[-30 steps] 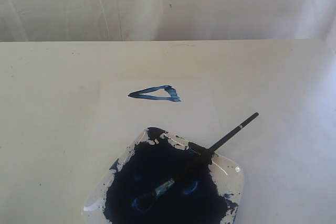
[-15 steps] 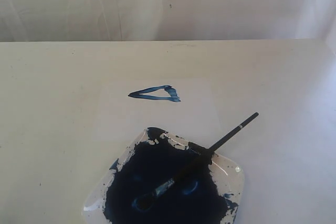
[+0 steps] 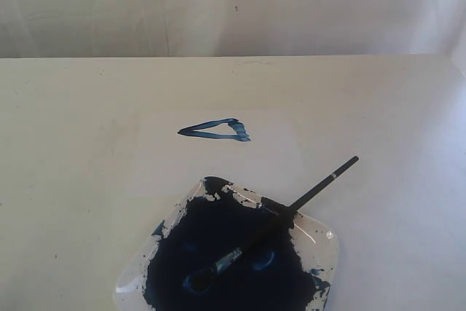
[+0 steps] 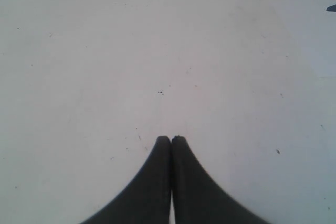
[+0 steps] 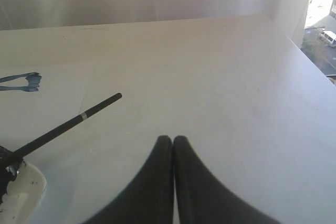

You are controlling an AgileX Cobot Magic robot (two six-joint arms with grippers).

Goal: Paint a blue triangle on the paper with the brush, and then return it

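A small blue triangle (image 3: 215, 130) is painted on the pale paper (image 3: 277, 143), pointed at its left end; its right end also shows in the right wrist view (image 5: 21, 82). The black-handled brush (image 3: 291, 206) lies across the clear paint tray (image 3: 324, 242), bristles in the dark blue paint, handle sticking out to the upper right. Its handle (image 5: 68, 123) shows in the right wrist view, off to one side of my right gripper (image 5: 172, 139), which is shut and empty. My left gripper (image 4: 171, 139) is shut on nothing over bare table. Neither arm appears in the exterior view.
The cream tabletop (image 3: 87, 143) spreads around the paper. A pale wall (image 3: 233, 5) rises behind the far edge. In the right wrist view the table's side edge (image 5: 310, 56) runs beside a bright window.
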